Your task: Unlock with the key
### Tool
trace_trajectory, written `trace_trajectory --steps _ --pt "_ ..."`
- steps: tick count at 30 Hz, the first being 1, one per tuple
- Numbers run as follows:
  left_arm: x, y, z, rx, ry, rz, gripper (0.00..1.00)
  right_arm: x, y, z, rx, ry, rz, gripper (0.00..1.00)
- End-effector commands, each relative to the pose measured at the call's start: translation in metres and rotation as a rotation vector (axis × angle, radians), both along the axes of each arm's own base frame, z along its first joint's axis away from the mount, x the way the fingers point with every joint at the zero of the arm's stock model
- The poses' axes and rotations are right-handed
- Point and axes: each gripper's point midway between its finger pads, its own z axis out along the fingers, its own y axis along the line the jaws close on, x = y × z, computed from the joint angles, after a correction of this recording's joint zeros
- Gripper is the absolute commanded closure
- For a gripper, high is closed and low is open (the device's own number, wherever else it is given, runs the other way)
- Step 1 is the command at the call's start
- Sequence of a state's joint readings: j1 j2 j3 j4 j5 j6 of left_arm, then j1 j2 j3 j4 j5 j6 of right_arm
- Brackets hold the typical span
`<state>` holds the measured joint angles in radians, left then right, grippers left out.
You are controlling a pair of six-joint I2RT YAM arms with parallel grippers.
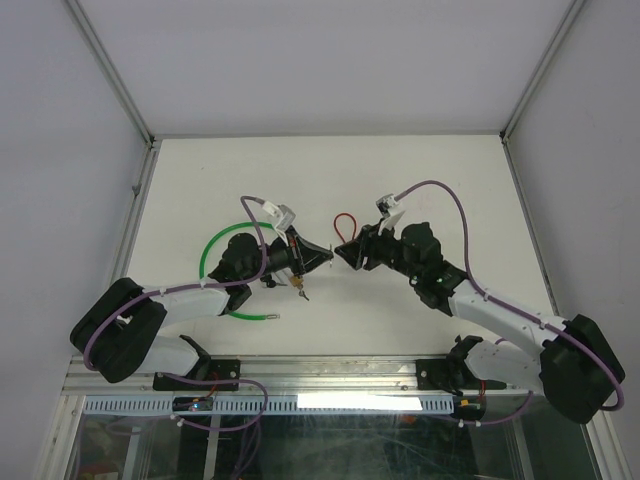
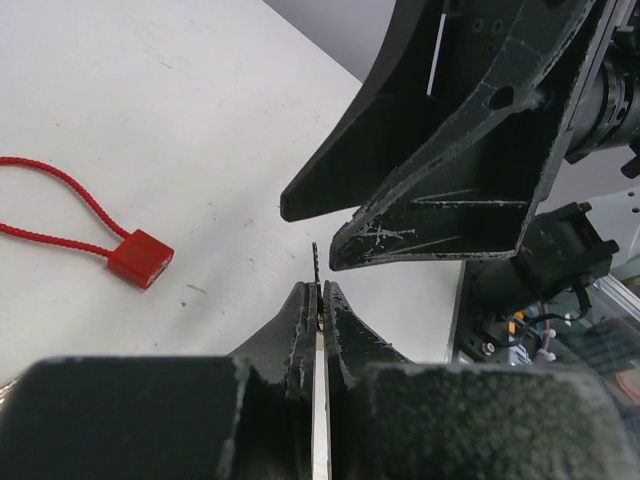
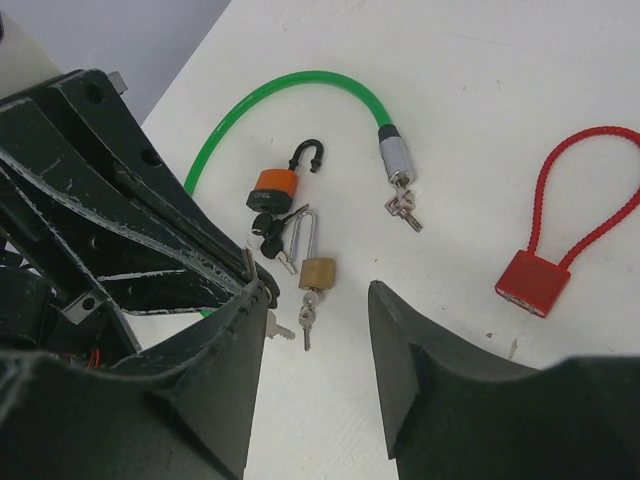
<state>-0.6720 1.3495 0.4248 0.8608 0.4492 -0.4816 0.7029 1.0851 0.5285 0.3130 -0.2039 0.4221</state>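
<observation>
The left gripper is pinching a key, whose tip pokes just past the fingers. The right gripper stands spread, nearly tip to tip with it. On the table, a red cable lock lies at 12 o'clock of that meeting point, while a brass padlock and an orange padlock lie at 7 o'clock, beside a green cable lock

Left hand blocks right hand head-on; padlocks lie near.

The key is bare metal, the left hand scuffed black plastic, the table matt white
</observation>
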Motion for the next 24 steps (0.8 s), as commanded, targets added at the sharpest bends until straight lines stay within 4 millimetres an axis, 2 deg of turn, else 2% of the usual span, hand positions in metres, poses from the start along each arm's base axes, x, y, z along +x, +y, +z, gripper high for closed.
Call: trace_trajectory --steps 1,8,10,18,19,24 --pt "-0.006 -0.002 0.022 -0.035 -0.085 -0.058 1.00 0.004 0.007 0.046 0.076 -0.119 0.023 0.52" --pt "-0.001 0.002 0.023 -0.024 -0.065 -0.014 1.00 0.002 0.005 0.046 0.081 -0.125 0.023 0.52" --pt "0.006 0.003 0.019 0.002 -0.047 0.020 1.00 -0.005 0.008 0.047 0.107 -0.095 0.047 0.56" --pt "0.024 0.007 0.004 0.159 -0.067 0.182 1.00 -0.006 0.026 0.051 0.121 -0.035 0.064 0.57" --pt "0.026 0.006 0.004 0.181 -0.076 0.205 1.00 0.002 0.025 0.049 0.109 -0.021 0.017 0.57" --pt "0.028 0.005 0.007 0.245 -0.126 0.283 1.00 0.015 0.024 0.035 0.099 0.071 -0.128 0.59"
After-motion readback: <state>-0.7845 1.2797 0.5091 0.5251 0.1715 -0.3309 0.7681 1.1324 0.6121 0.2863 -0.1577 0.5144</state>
